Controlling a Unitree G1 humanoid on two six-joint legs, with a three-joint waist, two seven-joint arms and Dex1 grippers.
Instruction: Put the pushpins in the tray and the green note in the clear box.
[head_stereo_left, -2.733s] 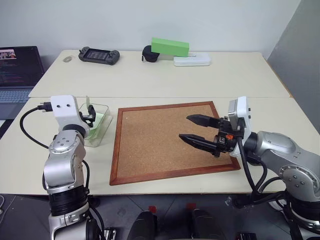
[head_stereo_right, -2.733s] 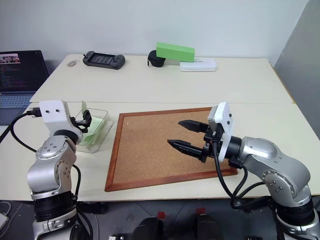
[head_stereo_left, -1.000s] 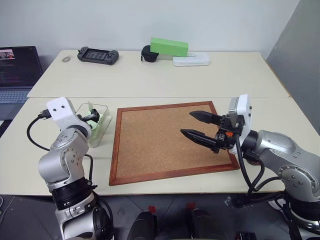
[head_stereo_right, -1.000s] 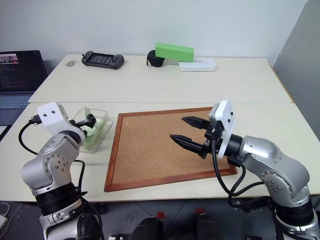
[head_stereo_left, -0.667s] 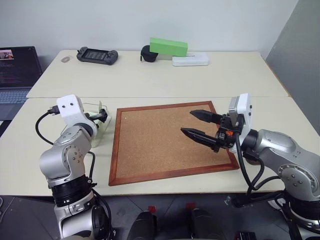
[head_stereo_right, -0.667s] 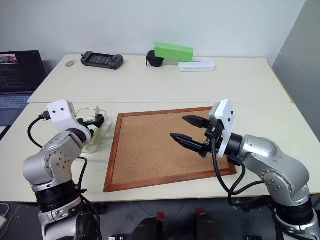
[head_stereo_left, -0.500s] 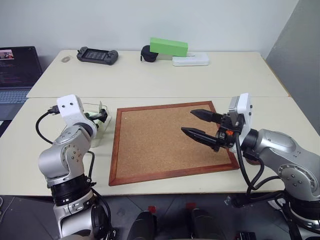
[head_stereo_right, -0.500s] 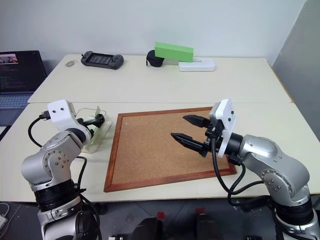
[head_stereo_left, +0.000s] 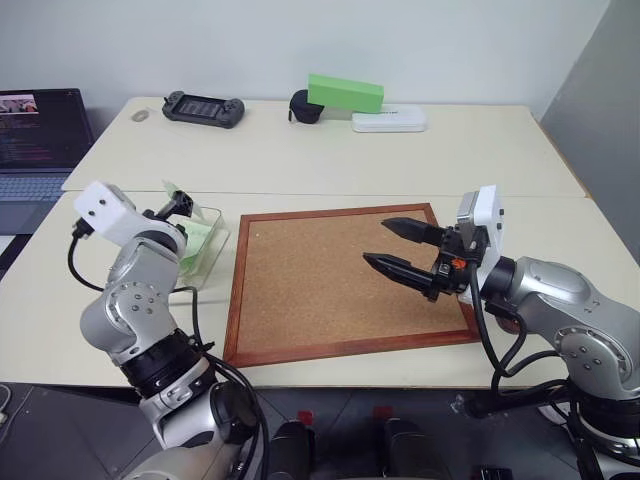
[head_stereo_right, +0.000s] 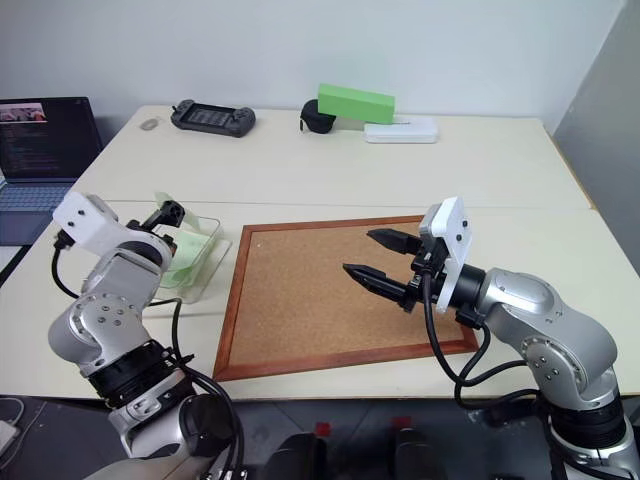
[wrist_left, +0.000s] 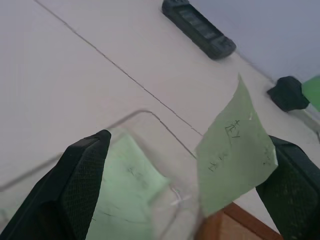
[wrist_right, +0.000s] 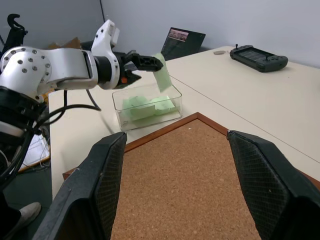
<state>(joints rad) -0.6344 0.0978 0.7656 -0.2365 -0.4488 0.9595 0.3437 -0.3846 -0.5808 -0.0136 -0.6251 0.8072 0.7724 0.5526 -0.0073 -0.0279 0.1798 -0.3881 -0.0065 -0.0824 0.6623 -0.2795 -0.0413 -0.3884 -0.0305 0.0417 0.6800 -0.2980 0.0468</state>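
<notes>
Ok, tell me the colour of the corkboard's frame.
Reddish-brown wood around the corkboard, clearest in the left eye view.

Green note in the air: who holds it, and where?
The green note sticks by one edge to one finger of the open left gripper.

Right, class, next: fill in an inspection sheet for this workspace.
Surface: pale table; corkboard in the middle, no pins seen on it.
Job's things: green note at one finger of the left pincer, by the clear box; green papers inside; pushpins, tray: nothing seen.
Clutter: controller, green block, white case at the far edge.
Grippers: left pincer open; right pincer open above the corkboard.
Cables: black cables on both arms.
Surroundings: laptop at the left, pale wall.
</notes>
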